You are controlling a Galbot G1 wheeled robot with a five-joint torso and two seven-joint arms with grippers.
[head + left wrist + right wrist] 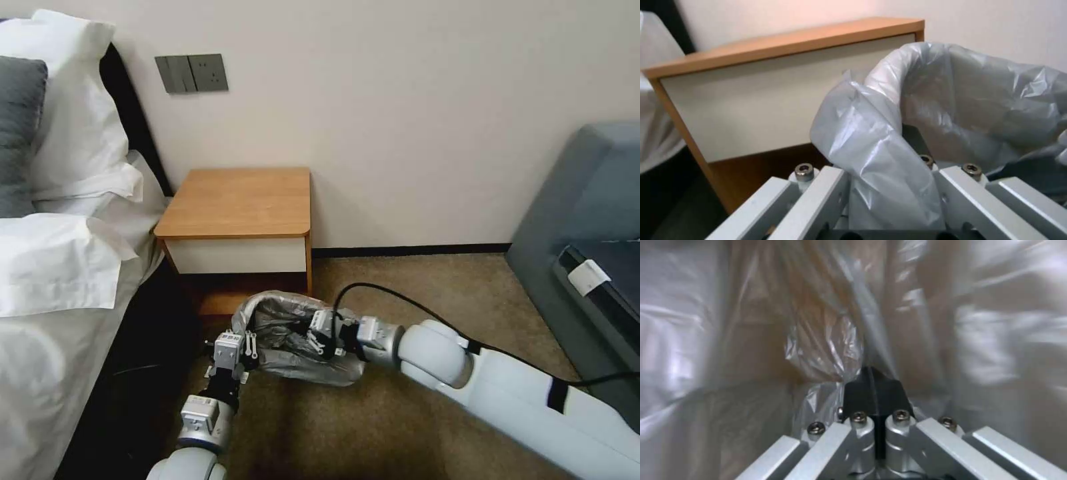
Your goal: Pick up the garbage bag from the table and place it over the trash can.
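Note:
The crinkly grey garbage bag is spread open low over the carpet, just in front of the wooden table. My left gripper holds the bag's near-left edge; in the left wrist view the garbage bag runs down between the fingers, and the table stands behind. My right gripper reaches into the bag from the right. In the right wrist view its dark pads are shut, with the garbage bag bunched at their tip. The trash can is hidden by the bag.
A bed with white pillows stands at the left, close beside the left arm. A grey sofa stands at the right. Brown carpet lies open between them. A black cable arches over the right arm.

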